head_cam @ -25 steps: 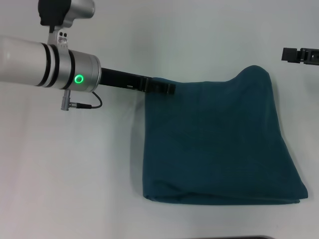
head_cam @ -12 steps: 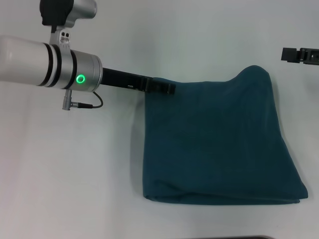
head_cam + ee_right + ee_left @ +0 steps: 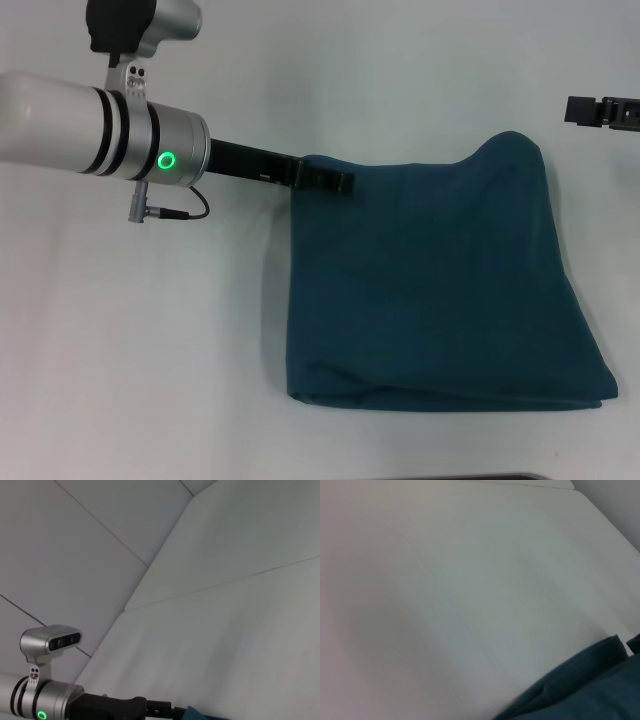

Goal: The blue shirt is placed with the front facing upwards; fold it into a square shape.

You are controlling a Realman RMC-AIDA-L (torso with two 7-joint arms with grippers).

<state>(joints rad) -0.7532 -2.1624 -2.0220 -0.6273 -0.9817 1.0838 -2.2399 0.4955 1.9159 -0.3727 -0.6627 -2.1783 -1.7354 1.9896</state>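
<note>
The blue shirt lies folded into a rough rectangle on the white table, plain side up, with no lettering showing. Its far right corner stands up in a peak. My left gripper reaches in from the left and sits on the shirt's far left corner, touching the cloth. The left wrist view shows only a folded edge of the shirt on the table. My right gripper hangs at the far right, apart from the shirt. The right wrist view shows the left gripper and a sliver of the shirt.
The white table stretches bare to the left of the shirt and beyond it. A dark strip marks the table's near edge. Grey wall panels rise behind the table.
The left arm has shifted slightly to the right. The gripper stays at the shirt's far left corner, and the shirt and right gripper have not moved.
</note>
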